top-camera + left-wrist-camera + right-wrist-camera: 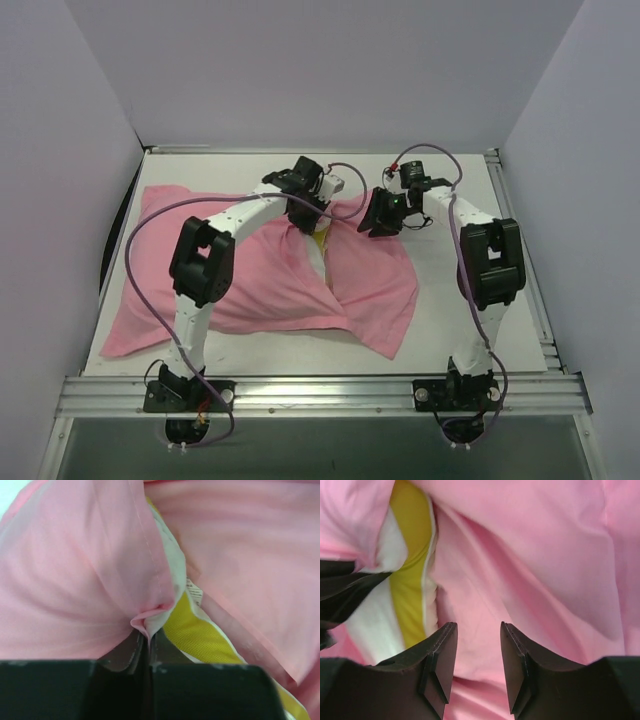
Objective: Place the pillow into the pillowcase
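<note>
From above, the pink pillowcase (250, 280) lies in the middle of the tabletop (460, 330). The pillow (321, 255) is mostly inside, and only a strip peeks out toward 3 o'clock.

Left wrist: the left claw (148, 639) pinches the case's hem, likely to pull it over the pillow.

Right wrist: the right claw (479, 630) is partly open and holds nothing. It is over pink cloth at the pillow's 3 o'clock, maybe ready to grab.

Pillow (320, 244) inside pillowcase (250, 285) on table (200, 170), between left pincer (148, 636) and right pincer (479, 630).
</note>
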You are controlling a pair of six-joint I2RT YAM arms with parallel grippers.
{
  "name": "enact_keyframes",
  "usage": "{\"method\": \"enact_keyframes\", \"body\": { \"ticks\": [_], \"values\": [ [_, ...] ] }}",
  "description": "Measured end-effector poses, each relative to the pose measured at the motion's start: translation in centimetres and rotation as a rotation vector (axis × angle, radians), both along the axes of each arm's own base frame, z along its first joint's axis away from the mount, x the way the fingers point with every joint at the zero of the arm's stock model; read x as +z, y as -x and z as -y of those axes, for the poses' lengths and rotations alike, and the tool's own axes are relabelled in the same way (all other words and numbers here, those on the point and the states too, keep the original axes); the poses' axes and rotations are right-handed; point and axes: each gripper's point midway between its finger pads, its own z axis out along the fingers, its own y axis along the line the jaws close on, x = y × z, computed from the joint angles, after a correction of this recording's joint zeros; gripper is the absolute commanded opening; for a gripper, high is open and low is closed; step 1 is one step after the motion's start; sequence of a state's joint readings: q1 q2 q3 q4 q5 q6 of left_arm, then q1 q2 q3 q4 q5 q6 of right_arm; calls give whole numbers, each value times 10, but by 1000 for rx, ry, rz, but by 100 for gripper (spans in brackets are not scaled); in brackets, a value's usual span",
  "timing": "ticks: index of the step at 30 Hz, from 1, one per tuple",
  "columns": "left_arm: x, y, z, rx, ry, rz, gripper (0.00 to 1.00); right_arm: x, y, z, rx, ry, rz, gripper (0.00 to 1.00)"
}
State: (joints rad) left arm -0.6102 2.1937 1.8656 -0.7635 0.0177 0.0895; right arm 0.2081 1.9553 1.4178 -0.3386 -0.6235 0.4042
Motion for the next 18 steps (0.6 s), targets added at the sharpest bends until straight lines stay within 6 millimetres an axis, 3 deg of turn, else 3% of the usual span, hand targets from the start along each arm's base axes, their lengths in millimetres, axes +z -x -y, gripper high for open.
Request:
{"method": "enact_keyframes", "body": {
  "ticks": [3,9,14,18],
  "values": [
    [12,7,-10,-23,143,-65,0,-11,-8,-13,-12,10,6,39],
    [25,26,-18,-55,285,-156,0,-32,-14,-53,18,9,2,53],
    [29,30,-17,-62,359,-204,0,-34,-16,-89,58,-6,24,54],
    [30,31,-20,-52,381,-222,0,-35,-12,-102,80,2,36,53]
  ]
}}
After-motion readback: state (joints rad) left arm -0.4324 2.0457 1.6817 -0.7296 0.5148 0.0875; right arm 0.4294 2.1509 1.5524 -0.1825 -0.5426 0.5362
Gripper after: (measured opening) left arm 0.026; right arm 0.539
